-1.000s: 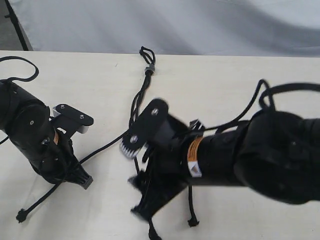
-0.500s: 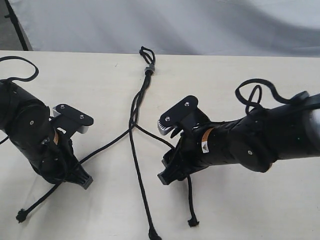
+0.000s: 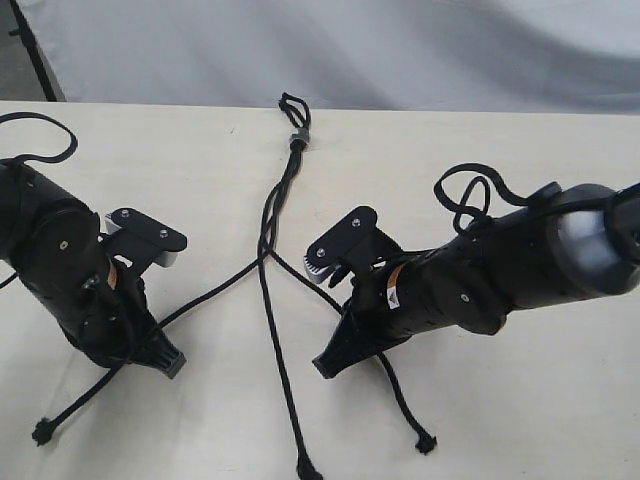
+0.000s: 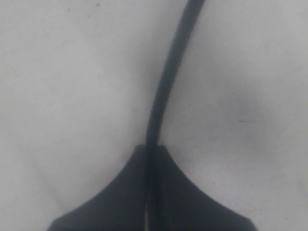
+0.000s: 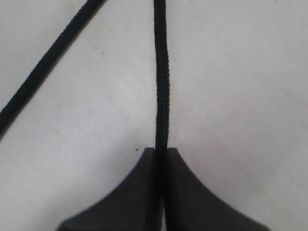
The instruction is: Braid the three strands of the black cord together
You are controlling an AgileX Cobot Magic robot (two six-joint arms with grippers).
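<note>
The black cord [image 3: 284,180] lies on the pale table, with its loop [image 3: 293,103] and grey band [image 3: 298,137] at the far edge. It splits near the middle into three strands. My left gripper [image 3: 170,360] is shut on the left strand [image 3: 205,298], whose knot [image 3: 42,432] lies beyond it. In the left wrist view that strand [image 4: 166,82] runs out from between the closed tips [image 4: 150,150]. My right gripper [image 3: 328,365] is shut on the right strand [image 3: 300,268], also seen as [image 5: 161,72] in the right wrist view. The middle strand [image 3: 278,370] lies loose between the arms.
The table [image 3: 450,150] ends at a grey backdrop at the rear. Glossy arm cables [image 3: 40,130] loop above the right arm [image 3: 470,195] and behind the left arm. The right strand's knot [image 3: 425,443] and the middle strand's knot [image 3: 305,465] lie near the front edge.
The right arm swung right off the middle strand, came down on the right strand and shut on it. That strand's knotted end shifted right. The left arm stayed still.
</note>
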